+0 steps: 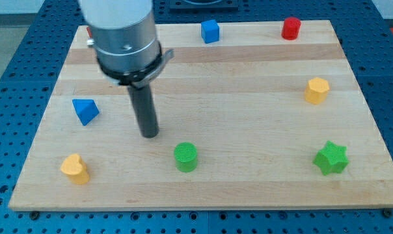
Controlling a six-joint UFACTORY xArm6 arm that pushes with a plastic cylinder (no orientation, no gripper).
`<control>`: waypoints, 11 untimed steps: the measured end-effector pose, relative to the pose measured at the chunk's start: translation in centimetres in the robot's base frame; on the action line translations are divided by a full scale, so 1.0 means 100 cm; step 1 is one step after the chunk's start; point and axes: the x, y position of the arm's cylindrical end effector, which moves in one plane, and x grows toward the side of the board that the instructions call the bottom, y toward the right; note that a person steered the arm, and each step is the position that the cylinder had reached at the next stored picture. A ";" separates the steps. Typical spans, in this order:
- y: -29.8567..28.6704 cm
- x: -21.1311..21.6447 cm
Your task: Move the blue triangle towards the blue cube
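Our desk is a pale wooden board on a blue perforated base. Our arm comes down from the far left, its grey cylinder upright, the dark rod below it almost vertical. We carry no claw, so nothing is held; my tip rests on bare wood, just right of the blue triangle and apart from it. That triangle lies near the left edge, one corner pointing near-left; its long axis we cannot tell. The blue cube sits at the far edge, well apart. Elsewhere stand a green star, a green cylinder, a yellow block near-left, a yellow hexagonal block and a red cylinder.
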 end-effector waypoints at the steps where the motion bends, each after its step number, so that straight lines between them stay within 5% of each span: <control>1: -0.043 -0.002; 3: -0.144 -0.019; 5: -0.073 -0.043; 6: -0.092 -0.129; 8: -0.110 -0.071; 9: -0.153 -0.108; 11: -0.041 -0.170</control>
